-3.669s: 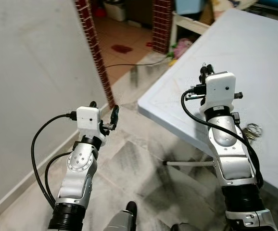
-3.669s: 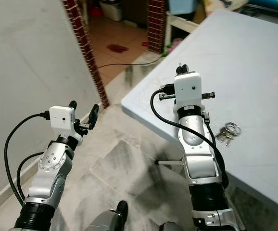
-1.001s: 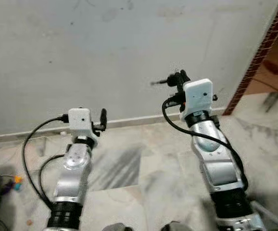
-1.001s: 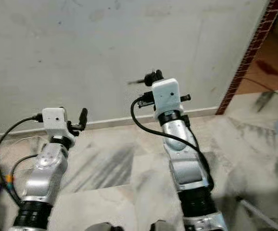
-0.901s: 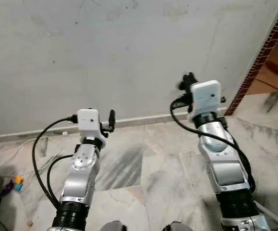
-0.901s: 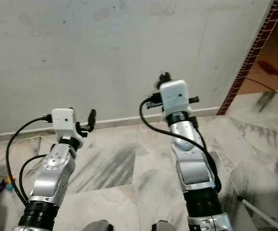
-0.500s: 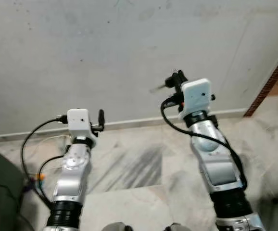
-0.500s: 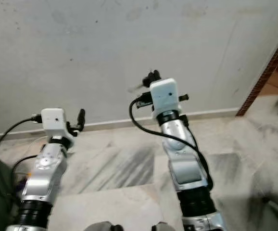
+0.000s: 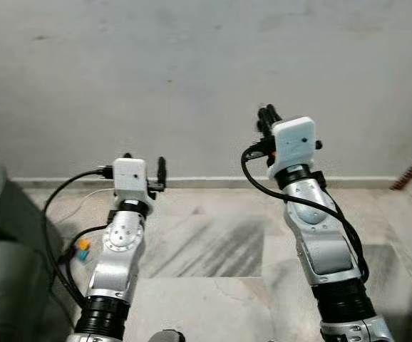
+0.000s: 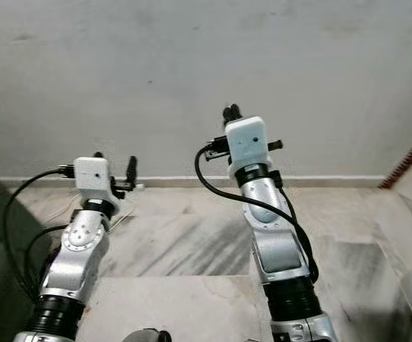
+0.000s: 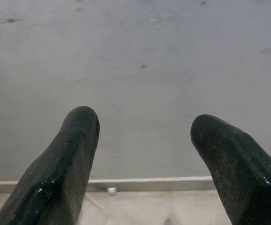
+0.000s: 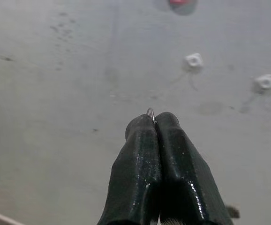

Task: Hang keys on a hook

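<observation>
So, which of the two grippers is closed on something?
The right gripper, raised toward the grey wall. Its fingers press together on a thin metal ring; the left gripper has fingers spread with nothing between.

— How many grippers?
— Two: the left gripper [image 11: 142, 136] with fingers spread, the right gripper [image 12: 153, 123] pinched on one key ring [image 12: 150, 112].
— On the wall [image 12: 56, 70]?
— Two white fixings [image 12: 193, 60], one red piece [image 12: 181, 2].

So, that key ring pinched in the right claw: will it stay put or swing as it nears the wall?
Probably secure: the right claw is shut on the key ring, with just a thin wire arc peeking out. Thin smooth metal could pivot. Anything hanging below is hidden, so swinging can't be judged.
</observation>
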`<state>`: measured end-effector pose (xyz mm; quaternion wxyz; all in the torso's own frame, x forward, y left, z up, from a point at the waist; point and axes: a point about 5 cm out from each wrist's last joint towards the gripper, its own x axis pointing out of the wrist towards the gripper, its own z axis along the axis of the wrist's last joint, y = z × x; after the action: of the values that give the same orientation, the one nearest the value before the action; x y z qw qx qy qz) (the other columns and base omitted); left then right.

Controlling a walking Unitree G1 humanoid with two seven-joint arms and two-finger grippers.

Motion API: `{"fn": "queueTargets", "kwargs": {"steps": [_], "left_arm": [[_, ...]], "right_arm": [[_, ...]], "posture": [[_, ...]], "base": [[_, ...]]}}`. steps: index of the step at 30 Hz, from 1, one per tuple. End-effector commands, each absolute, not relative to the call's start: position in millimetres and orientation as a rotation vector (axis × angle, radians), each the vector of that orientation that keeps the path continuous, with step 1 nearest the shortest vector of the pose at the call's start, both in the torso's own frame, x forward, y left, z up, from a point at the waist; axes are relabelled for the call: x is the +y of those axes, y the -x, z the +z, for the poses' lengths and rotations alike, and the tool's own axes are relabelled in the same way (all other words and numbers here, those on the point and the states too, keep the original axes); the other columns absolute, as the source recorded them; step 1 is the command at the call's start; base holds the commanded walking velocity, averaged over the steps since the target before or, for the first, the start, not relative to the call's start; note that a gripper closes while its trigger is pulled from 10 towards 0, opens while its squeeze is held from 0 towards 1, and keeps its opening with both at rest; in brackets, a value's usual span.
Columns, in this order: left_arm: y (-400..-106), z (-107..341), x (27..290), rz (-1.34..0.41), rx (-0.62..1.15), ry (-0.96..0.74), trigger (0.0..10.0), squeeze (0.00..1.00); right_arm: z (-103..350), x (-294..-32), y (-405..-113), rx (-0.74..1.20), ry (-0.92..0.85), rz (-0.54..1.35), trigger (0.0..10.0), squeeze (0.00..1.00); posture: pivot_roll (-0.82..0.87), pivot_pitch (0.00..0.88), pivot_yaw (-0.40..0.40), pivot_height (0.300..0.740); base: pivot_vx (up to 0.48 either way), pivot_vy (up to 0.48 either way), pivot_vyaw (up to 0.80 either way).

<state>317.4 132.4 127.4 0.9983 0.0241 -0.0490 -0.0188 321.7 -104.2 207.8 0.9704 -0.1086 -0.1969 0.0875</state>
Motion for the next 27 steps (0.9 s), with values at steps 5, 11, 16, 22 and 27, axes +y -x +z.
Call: {"fn": "queueTargets", "kwargs": {"steps": [5,11,16,22,27], "left_arm": [[-316.1,124.4,131.2,-0.077,-0.083,-0.022,10.0,0.0],[-314.6,123.0,127.6,-0.106,-0.08,-0.01,10.0,0.0],[-313.8,122.1,123.6,-0.136,-0.076,-0.013,10.0,0.0],[-313.9,122.5,122.7,-0.152,-0.078,0.0,10.0,0.0],[-313.2,122.6,122.7,-0.155,-0.077,0.006,10.0,0.0]], "right_arm": [[210.0,-103.0,-321.2,-0.408,0.216,0.18,10.0,0.0],[209.5,-103.5,-321.5,-0.407,0.215,0.177,10.0,0.0],[209.3,-105.6,-322.1,-0.407,0.192,0.159,10.0,0.0],[209.6,-105.5,-322.6,-0.411,0.192,0.156,10.0,0.0],[209.5,-105.0,-322.6,-0.411,0.19,0.156,10.0,0.0]], "posture": [[0.0,0.134,0.045,0.74],[0.0,0.134,0.045,0.74],[-0.01,0.134,0.045,0.74],[0.0,0.132,0.047,0.74],[0.0,0.132,0.048,0.74]], "base": [[0.0,0.0,0.79],[0.0,0.0,0.79],[0.0,0.0,0.0],[0.0,-0.112,0.0],[0.0,-0.413,0.0]]}}
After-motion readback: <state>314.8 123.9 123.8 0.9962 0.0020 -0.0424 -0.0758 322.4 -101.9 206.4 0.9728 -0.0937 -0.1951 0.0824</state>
